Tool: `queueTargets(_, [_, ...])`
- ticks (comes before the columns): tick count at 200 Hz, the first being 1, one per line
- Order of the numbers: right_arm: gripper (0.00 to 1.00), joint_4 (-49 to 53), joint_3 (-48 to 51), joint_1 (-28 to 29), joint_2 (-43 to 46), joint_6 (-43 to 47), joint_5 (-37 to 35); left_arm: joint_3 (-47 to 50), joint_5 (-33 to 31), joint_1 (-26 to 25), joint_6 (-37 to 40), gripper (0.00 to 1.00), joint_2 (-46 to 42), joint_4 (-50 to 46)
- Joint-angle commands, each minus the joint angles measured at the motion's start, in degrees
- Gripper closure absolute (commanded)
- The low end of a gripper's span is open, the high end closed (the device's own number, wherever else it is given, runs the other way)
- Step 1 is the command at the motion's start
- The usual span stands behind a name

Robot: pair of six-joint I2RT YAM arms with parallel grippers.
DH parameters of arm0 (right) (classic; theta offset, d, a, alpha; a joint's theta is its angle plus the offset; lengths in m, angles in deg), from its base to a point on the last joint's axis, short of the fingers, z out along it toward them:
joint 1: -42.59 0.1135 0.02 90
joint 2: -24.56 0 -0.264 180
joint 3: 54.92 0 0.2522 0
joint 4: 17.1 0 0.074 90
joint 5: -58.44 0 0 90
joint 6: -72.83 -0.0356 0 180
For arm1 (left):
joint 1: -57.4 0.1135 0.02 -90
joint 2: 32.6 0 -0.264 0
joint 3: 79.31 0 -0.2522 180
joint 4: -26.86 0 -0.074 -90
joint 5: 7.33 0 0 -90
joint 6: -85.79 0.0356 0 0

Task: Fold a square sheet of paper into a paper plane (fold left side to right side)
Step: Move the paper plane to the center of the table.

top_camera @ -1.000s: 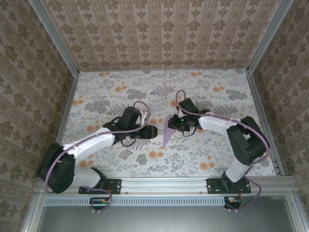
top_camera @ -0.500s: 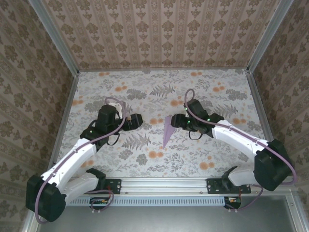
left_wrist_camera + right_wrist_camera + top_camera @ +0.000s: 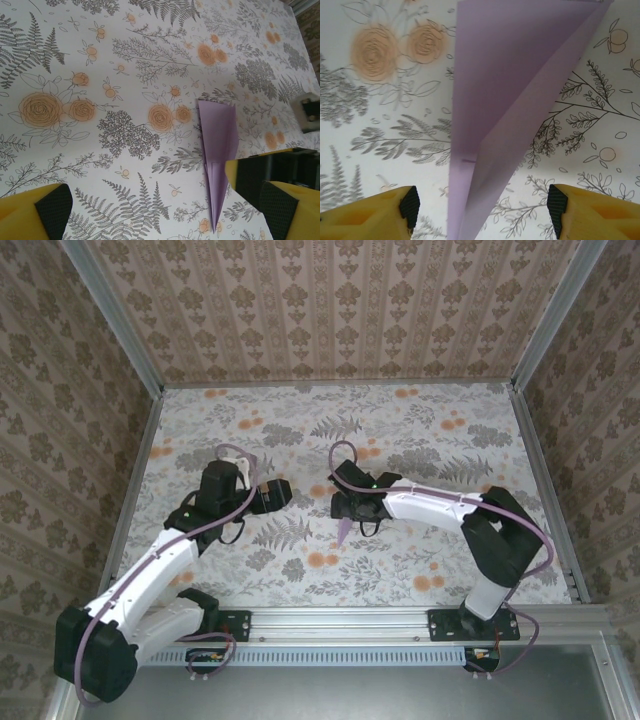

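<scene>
The paper plane (image 3: 217, 142) is a narrow lilac dart lying on the flowered table, with its point toward the near edge (image 3: 343, 532). My right gripper (image 3: 347, 506) hovers over its wide end and hides most of it from above. In the right wrist view the right gripper (image 3: 483, 207) is open. Its pads (image 3: 410, 205) stand on either side of the plane (image 3: 510, 100), apart from it, and one wing is slightly lifted along the centre crease. My left gripper (image 3: 280, 492) is to the plane's left, wide open (image 3: 165, 212) and holding nothing.
The table (image 3: 420, 430) is covered in a grey fern and orange flower print. Patterned walls close it in at the back (image 3: 340, 310) and on both sides. A metal rail (image 3: 340, 620) with the arm bases runs along the near edge.
The left gripper has opened and drawn back to the left, away from the plane. The right gripper has opened and shifted left over the plane's wide end. The plane stays on the table.
</scene>
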Motion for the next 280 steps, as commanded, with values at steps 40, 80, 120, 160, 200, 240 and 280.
queueTargets(40, [0.61, 1.4, -0.7, 0.3, -3.0, -2.1, -0.4, 0.6, 0.8, 2.0, 1.3, 0.00, -2.0, -2.5])
queueTargets(80, [0.91, 0.9, -0.5, 0.4, 1.1, -0.4, 1.2, 0.6, 0.9, 2.0, 1.0, 0.00, -2.6, -2.8])
queueTargets(120, [1.00, -2.3, 0.1, 1.0, 7.6, 1.1, 6.8, 0.1, 0.6, 2.4, 0.8, 0.00, -3.2, -3.2])
queueTargets(160, [1.00, -13.4, 6.8, 1.1, 11.4, -1.9, 16.0, -0.6, 0.6, 2.5, 0.9, 0.00, -3.3, -3.8])
queueTargets(200, [1.00, -26.1, 17.4, -0.3, 8.9, -5.4, 19.3, -0.7, 0.8, 2.6, 0.4, 0.00, -3.3, -4.2])
queueTargets(240, [1.00, -28.2, 23.3, -3.0, 8.0, -5.0, 18.1, -0.8, 1.1, 2.6, -0.1, 0.00, -3.3, -4.5])
queueTargets(280, [0.95, -23.4, 24.7, -4.0, 11.0, -1.7, 15.0, -0.7, 1.0, 2.6, -0.7, 0.00, -3.3, -4.4])
